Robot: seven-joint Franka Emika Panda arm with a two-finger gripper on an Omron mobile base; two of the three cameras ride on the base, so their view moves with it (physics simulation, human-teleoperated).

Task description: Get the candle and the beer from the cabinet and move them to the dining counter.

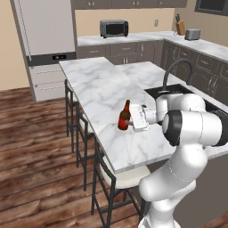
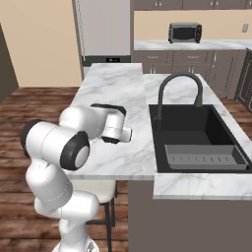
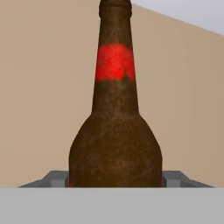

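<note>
The beer (image 1: pixel 124 116), a dark brown bottle with a red label, stands upright near the front of the dining counter (image 1: pixel 100 82), a long white marble slab. My gripper (image 1: pixel 128 122) reaches it from the right and is shut on its lower body. In the hand view the beer (image 3: pixel 114 131) rises close in front of me, a grey fingertip (image 3: pixel 56 178) pressed against each side of its base. The candle is out of view. A strip of grey-brown wall cabinet (image 1: pixel 129 3) runs along the top edge behind the kitchen.
Black-legged stools (image 1: pixel 120 178) with cream seats line the counter's left overhang. A black sink (image 2: pixel 197 133) with a curved faucet (image 2: pixel 179 81) lies right of the slab. A toaster oven (image 1: pixel 114 28) sits on the back worktop, beside a tall fridge (image 1: pixel 44 31).
</note>
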